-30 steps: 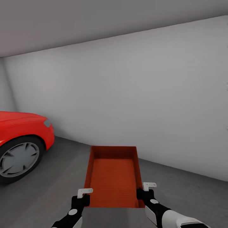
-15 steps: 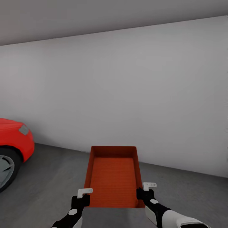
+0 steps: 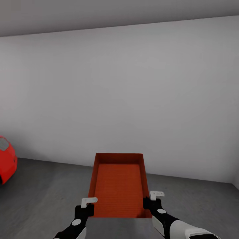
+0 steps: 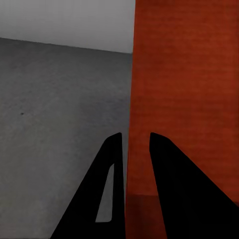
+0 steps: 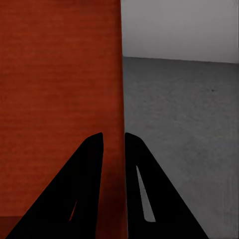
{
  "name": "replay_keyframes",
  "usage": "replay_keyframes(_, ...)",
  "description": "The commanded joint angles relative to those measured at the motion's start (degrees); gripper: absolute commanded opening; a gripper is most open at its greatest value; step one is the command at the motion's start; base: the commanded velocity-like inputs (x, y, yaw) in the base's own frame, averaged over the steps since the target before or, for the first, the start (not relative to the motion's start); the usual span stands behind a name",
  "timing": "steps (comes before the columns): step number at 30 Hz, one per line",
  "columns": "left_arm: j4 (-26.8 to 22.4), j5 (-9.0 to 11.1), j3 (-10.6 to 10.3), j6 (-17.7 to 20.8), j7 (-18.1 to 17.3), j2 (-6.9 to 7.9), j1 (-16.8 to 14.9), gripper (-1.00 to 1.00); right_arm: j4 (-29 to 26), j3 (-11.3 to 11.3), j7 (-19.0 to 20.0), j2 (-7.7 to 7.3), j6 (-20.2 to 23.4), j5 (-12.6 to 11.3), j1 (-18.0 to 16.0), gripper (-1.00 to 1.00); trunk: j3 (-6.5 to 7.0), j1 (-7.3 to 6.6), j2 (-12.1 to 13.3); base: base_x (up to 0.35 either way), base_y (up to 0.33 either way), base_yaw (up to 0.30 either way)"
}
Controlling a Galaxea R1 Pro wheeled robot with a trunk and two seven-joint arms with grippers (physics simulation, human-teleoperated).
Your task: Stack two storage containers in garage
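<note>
Garage: lidless orange-red container [image 3: 119, 186], ribbed base.

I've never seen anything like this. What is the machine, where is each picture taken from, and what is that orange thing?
It is a simulated wheeled robot with two arms. The big picture comes from its head camera, looking down over both arms. The two smaller ones come from cameras near each end effector. The left end effector and right end effector each pinch a side wall of an open orange-red storage container, carrying it above the grey floor. In the wrist pictures, the dark fingers straddle that wall. A pale wall stands ahead, with a red car at the edge.
</note>
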Motion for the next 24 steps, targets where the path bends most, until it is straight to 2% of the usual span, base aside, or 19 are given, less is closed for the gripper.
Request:
replay_keyframes(1, 0.0, -0.1, 0.4, 0.0, 0.1, 0.03, 0.0, -1.00, -0.1, -4.2, -1.1, -0.66, -0.3, -0.9, -0.1, -1.00, -0.09, 0.05, -0.1, 0.321, 0.098, -0.012)
replay_keyframes(24, 0.0, -0.1, 0.3, -0.1, 0.0, 0.03, 0.0, -1.00, -0.1, -4.2, -1.1, -0.66, -0.3, -0.9, -0.1, -1.00, -0.09, 0.05, -0.1, 0.321, 0.073, -0.002)
